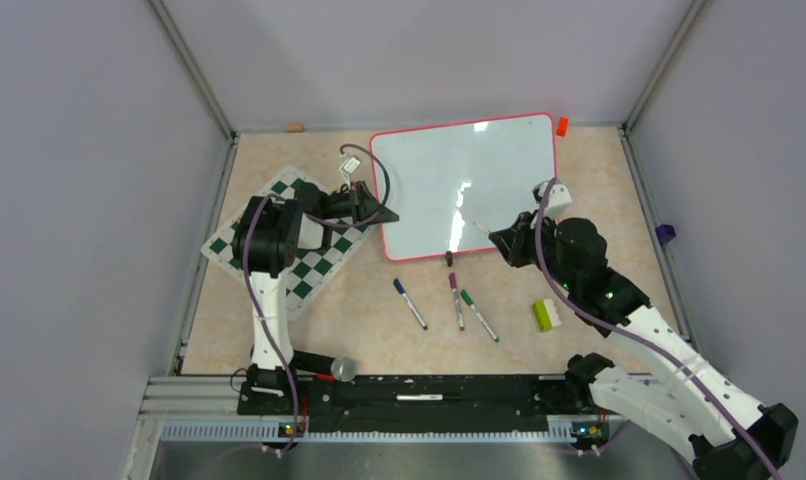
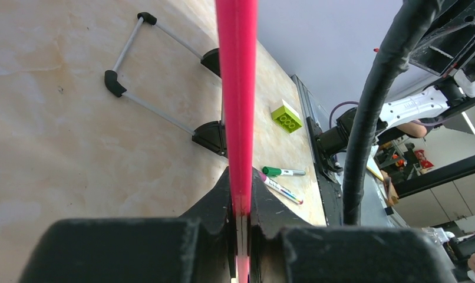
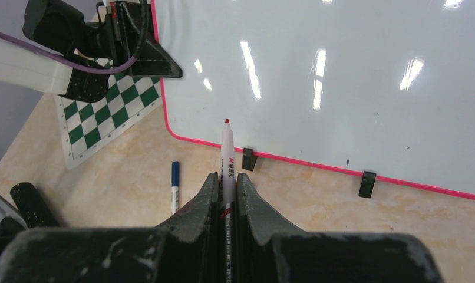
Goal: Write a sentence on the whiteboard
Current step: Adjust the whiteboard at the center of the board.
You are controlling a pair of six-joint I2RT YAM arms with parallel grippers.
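Observation:
The whiteboard lies blank at the table's back centre, with a red-pink frame and black feet. My left gripper is shut on its left frame edge; the left wrist view shows that pink edge pinched between the jaws of this gripper. My right gripper is shut on a white marker with a red tip, uncapped. The tip points over the board's near edge. It does not touch the surface.
On the table in front of the board lie a blue marker, a purple marker and a green marker. A green-and-white brick sits at right. The checkered chess mat lies under the left arm.

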